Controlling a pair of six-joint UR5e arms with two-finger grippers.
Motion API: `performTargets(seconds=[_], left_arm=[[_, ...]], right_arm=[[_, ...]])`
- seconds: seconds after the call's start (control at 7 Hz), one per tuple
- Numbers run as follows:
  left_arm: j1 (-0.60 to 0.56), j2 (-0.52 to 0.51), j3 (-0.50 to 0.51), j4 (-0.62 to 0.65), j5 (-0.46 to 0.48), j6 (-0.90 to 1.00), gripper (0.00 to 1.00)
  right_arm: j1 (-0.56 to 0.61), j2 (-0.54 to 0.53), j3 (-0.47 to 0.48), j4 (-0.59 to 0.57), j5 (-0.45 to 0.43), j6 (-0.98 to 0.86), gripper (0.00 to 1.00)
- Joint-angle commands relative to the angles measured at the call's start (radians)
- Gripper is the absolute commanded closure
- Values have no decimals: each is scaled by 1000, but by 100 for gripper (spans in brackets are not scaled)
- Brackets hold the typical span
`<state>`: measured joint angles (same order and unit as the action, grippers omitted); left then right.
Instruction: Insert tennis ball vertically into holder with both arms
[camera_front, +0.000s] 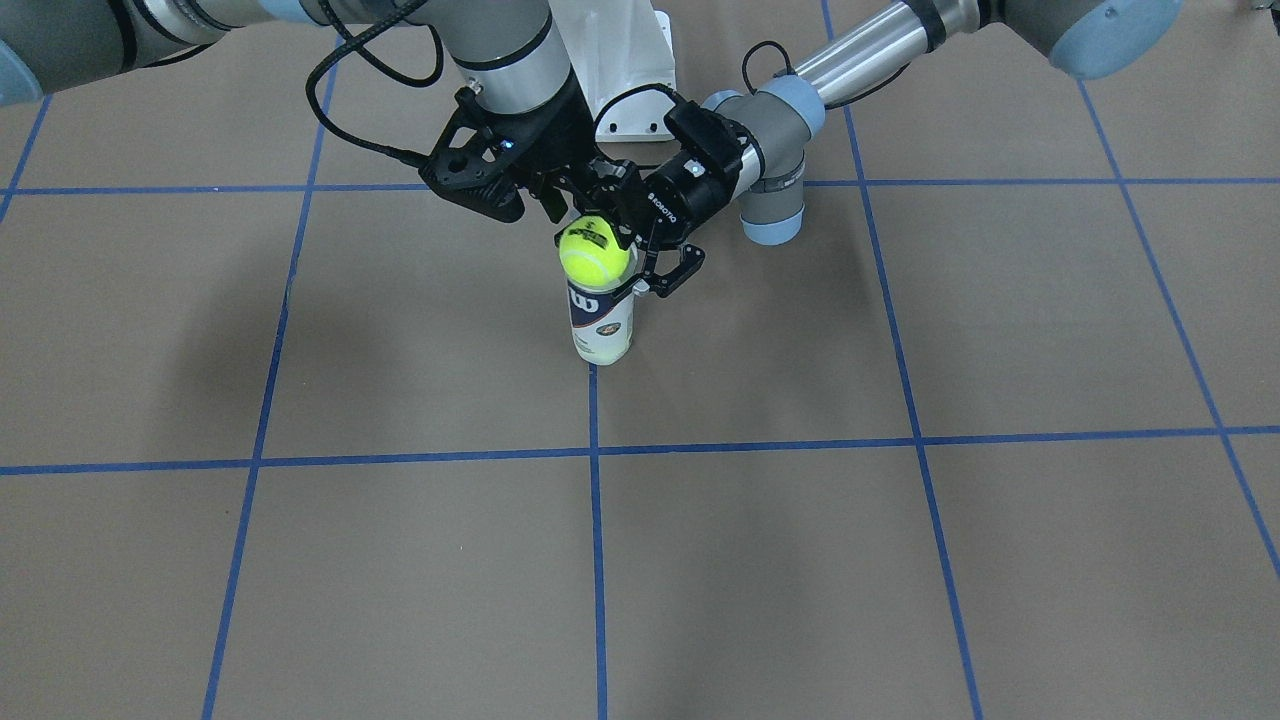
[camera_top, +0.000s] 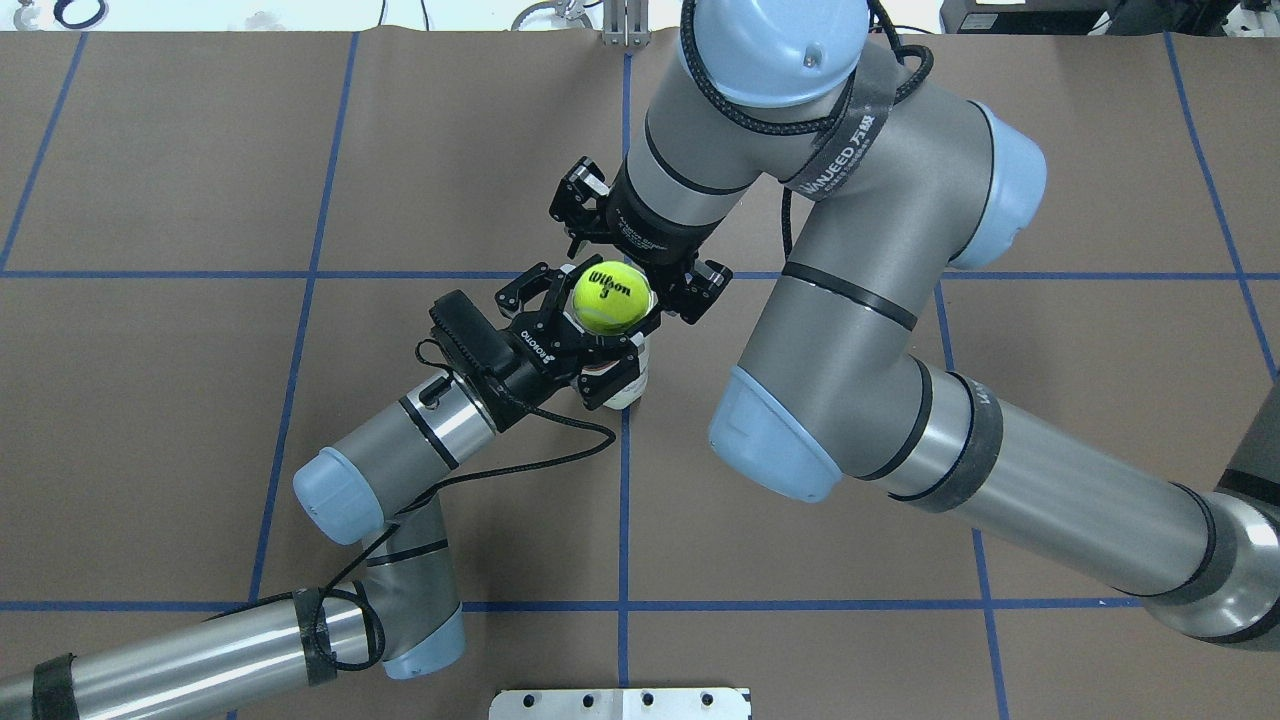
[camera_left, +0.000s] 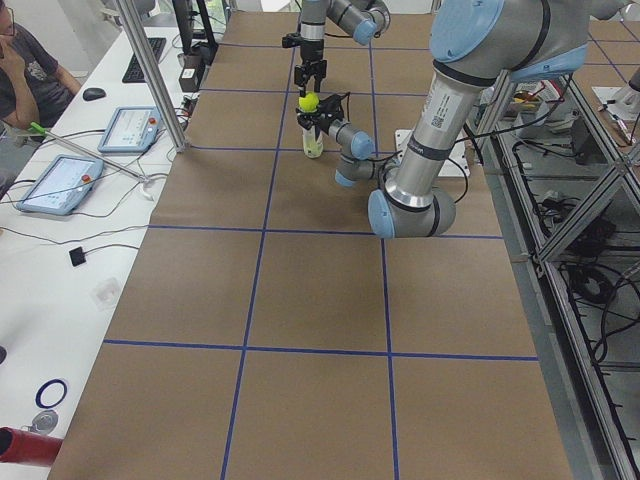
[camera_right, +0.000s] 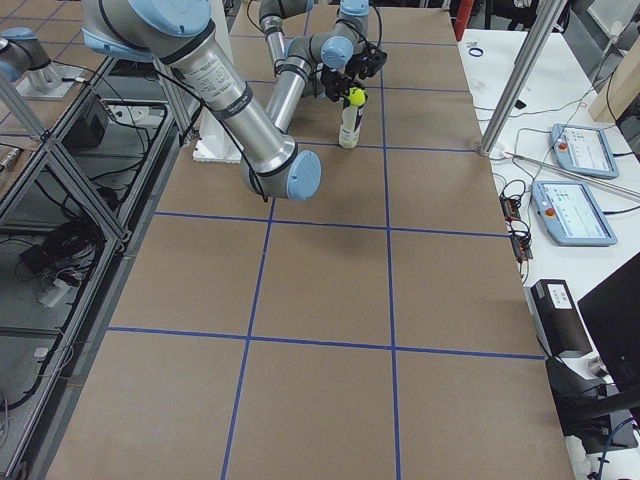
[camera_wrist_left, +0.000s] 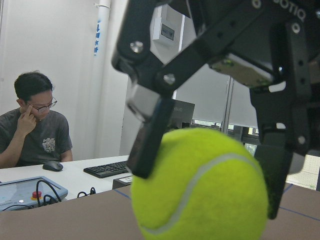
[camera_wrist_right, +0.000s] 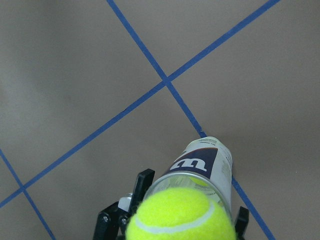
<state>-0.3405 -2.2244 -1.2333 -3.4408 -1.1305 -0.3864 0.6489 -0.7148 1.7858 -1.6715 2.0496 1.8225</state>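
Note:
The holder (camera_front: 601, 325) stands upright on the brown table, a clear tube with a navy-and-white "W" label (camera_wrist_right: 200, 167). My left gripper (camera_front: 636, 262) is open around the holder just below its rim, and its black fingers (camera_wrist_right: 145, 181) show on either side of the tube in the right wrist view. My right gripper (camera_top: 640, 268) points down and is opening around a yellow-green tennis ball (camera_top: 610, 297). It is releasing the ball right at the holder's mouth. In the left wrist view the right gripper's fingers (camera_wrist_left: 146, 137) are opening around the ball (camera_wrist_left: 200, 187). Something yellow-green shows inside the tube.
The white bolted pedestal (camera_front: 625, 70) stands just behind the holder. Blue tape lines (camera_front: 595, 450) grid the table. A side table with tablets (camera_left: 60, 182), cables and a seated operator (camera_left: 35, 75) runs along the far edge.

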Motion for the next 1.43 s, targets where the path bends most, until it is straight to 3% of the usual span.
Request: performTargets(seconds=[0.0, 0.57, 0.71, 1.0, 1.29], left_arm=[[0, 0, 0, 0, 0, 0, 12], [0, 31, -104, 6, 0, -3, 8], [-2, 78, -174, 15, -2, -5, 6], [-12, 232, -315, 61, -6, -2, 2], [-101, 383, -327, 52, -9, -5, 2]], right_arm=[[-3, 0, 4, -1, -5, 1, 1], [-2, -14, 9, -1, -5, -5, 1], [8, -14, 9, -1, -3, -8, 1], [82, -113, 74, 1, 20, -81, 1], [225, -200, 73, 1, 104, -222, 1]])
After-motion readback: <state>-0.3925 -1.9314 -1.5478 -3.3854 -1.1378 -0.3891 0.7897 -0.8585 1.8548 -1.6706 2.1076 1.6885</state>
